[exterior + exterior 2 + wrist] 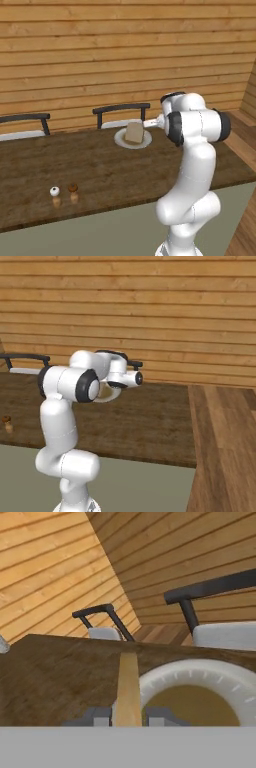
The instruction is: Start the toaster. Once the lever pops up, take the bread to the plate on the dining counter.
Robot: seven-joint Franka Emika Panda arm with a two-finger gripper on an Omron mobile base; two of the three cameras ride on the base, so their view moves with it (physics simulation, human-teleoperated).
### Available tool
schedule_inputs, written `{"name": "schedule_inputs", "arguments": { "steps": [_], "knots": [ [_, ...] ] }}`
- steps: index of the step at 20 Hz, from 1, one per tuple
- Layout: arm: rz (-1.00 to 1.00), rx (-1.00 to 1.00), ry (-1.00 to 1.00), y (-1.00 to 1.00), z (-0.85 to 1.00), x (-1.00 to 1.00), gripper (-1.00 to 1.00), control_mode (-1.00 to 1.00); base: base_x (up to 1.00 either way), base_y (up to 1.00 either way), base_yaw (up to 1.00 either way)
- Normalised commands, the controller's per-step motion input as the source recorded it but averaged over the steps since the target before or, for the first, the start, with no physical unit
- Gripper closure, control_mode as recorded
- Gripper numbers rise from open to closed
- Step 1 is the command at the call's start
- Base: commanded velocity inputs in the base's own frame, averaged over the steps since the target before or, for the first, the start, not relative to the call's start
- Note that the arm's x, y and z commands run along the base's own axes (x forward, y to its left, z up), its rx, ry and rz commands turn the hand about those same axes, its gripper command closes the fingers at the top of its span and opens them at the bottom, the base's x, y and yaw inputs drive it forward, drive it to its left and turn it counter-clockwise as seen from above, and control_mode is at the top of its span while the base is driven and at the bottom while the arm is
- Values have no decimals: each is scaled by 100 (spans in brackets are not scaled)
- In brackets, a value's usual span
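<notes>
Holding the bread (128, 687) edge-on between its two fingertips (99, 717), the gripper (127, 718) is clamped on the slice, one dark tip on each side of it in the hand view; the slice runs up from the tips as a thin tan strip, so you're looking at its edge and not its face.

From the left base view the bread (134, 132) stands upright over the plate (121, 140), and honestly I can't tell whether its bottom edge touches the plate or hangs just above it; the plate sits on the dining counter (100, 170), toward the far edge, right in front of a dark-backed chair (121, 114) with a pale seat. In the hand view the plate (165, 679) is just right of the slice, pale rim with a brownish centre.

The arm (192, 170) rises at the near edge of the counter and reaches across it toward the plate; in the right base view the arm (65, 406) hides most of the plate, just a sliver of pale rim (106, 397) peeking out under the wrist.

A second chair (25, 125) is further left along the far side; nearer the front edge sit two little shakers side by side, one white-topped (55, 195), one brown-topped (73, 192), well apart from the plate.
</notes>
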Motion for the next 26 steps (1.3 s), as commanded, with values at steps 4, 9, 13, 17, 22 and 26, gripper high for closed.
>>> {"name": "schedule_inputs", "arguments": {
  "steps": [4, 9, 13, 17, 22, 26],
  "knots": [
    [0, 0, -3, -13, -19, 6, -100, -100, 0, 0, 0],
    [0, 0, -2, -37, -2, 2, -100, -100, 0, 0, 0],
    [0, 0, -3, -12, 15, 28, -100, -100, 0, 0, 0],
    [0, -7, -5, -3, 33, 10, -100, -100, 0, 0, 0],
    [0, -18, -9, -14, 77, -21, -100, -100, 0, 0, 0],
    [0, -29, -29, -1, 91, -92, -100, -100, 0, 0, 0]
  ]
}}
